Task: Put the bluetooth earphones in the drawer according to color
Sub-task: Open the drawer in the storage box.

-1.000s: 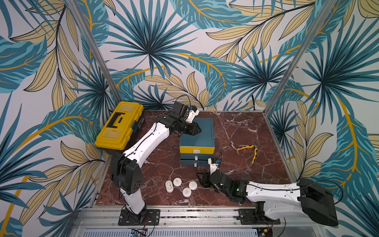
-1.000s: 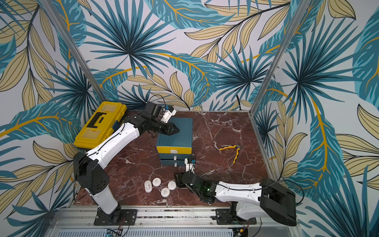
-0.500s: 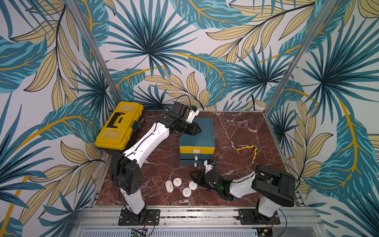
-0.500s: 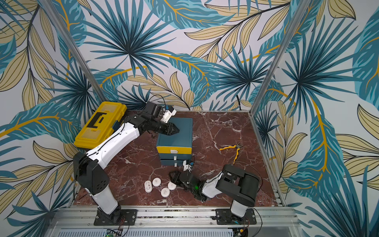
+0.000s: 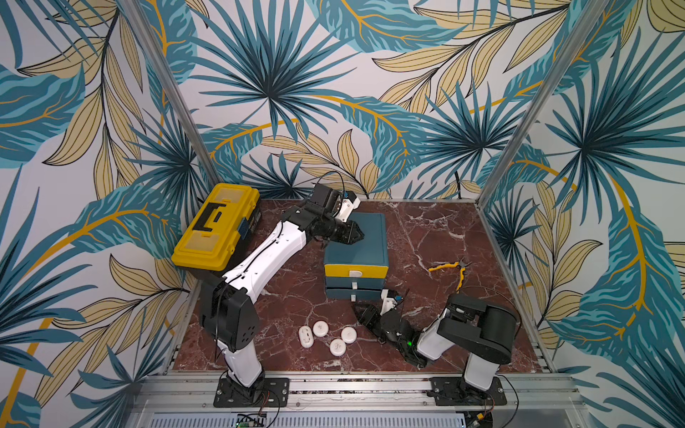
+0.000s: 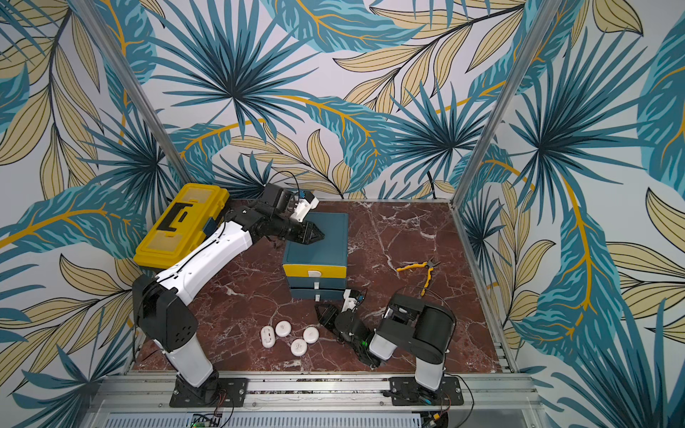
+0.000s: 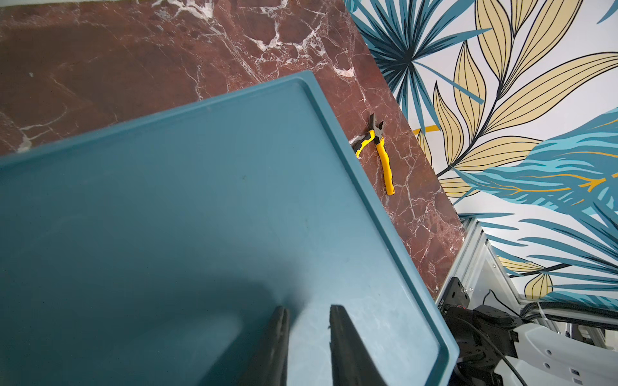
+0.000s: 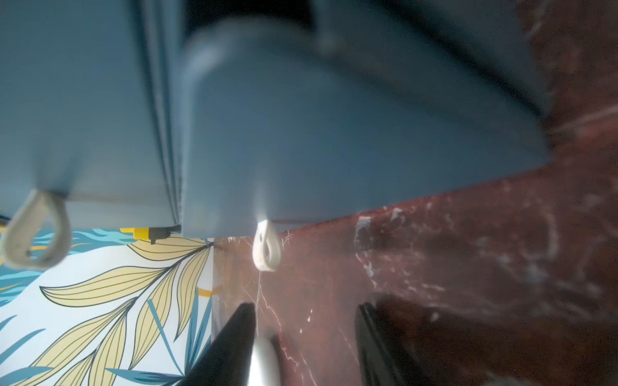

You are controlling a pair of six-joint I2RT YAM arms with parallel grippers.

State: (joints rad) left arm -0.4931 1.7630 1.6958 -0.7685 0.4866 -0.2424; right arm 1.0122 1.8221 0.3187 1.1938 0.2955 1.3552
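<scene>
The right arm has folded up since a second ago: then it lay stretched low along the front edge, now its elbow is hunched and the right gripper (image 5: 362, 314) sits low over the tabletop (image 5: 426, 229), just in front of the drawer cabinet (image 5: 372, 242), off its right front corner. The left arm and the four white earphone cases (image 5: 320, 328) have not budged. Both top views show those cases lying close together on the marble in front of the cabinet and a little to its left, the nearest one near the right gripper but apart from it. Only the right wrist view shows that gripper's fingers (image 8: 239, 331) spread, bare marble between them, short of the white tab handle (image 8: 266, 249) on the cabinet's lowest drawer. A pale rounded shape (image 8: 264, 361) against one finger is too blurred to name. From above, the left gripper (image 5: 355, 235) reads as one dark wedge over the left side of the cabinet's top. Its own wrist view shows the fingers (image 7: 344, 337) a narrow slit apart, holding nothing, though I cannot tell whether they touch the teal surface. The pliers (image 7: 381, 150) lie right of the cabinet, and the toolbox (image 5: 217, 226), a corner of which shows in the right wrist view too, stands to its left.
</scene>
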